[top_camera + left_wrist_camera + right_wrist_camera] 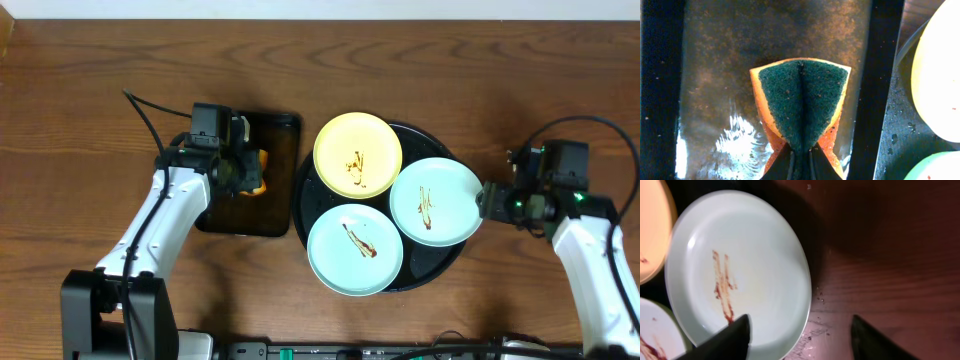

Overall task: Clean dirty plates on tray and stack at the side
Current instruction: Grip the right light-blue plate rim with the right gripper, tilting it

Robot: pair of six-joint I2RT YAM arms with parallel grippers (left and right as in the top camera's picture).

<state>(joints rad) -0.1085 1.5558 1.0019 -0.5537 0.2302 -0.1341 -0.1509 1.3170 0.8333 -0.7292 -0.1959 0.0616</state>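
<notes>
Three plates lie on the round black tray point(424, 271): a pale yellow plate point(358, 154) at the back, a mint-blue plate point(355, 249) at the front and a mint-blue plate point(436, 201) on the right. All carry brown sauce smears. My left gripper point(800, 156) is shut on the teal-and-orange sponge point(802, 102), which folds between the fingers over the rectangular tray point(246, 215). My right gripper point(801, 330) is open, its fingers either side of the right plate's point(735, 275) rim, one finger over the plate and one over the table.
The rectangular black tray point(710, 75) is wet and shiny, standing just left of the round tray point(897, 130). Brown wooden table point(90, 90) lies all around. Small droplets sit on the wood beside the right plate point(820, 297).
</notes>
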